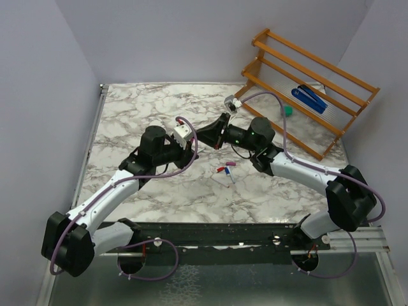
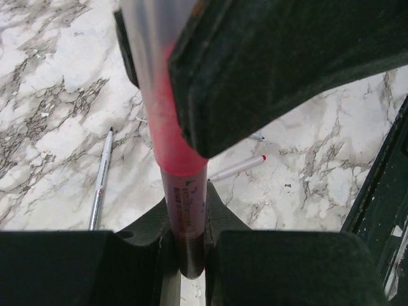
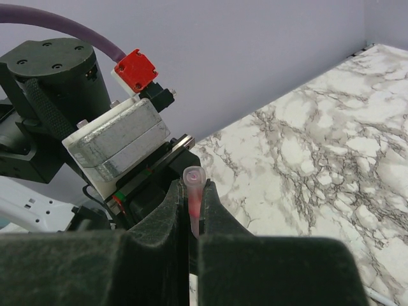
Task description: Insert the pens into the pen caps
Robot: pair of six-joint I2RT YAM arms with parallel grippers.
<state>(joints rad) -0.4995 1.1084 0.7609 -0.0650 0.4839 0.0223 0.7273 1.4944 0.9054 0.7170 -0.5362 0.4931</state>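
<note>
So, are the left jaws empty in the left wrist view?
No, the left jaws are shut on a red pen, which passes between them.

Faint print on red pen (image 2: 185, 217) barrel, perhaps brand line, too blurred to read.

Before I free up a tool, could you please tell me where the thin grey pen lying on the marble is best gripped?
Probably grip the grey pen at mid-barrel, coming straight down from above and closing across its narrow width. It lies flat on the table, a long thin stick with bare marble along both sides.
</note>
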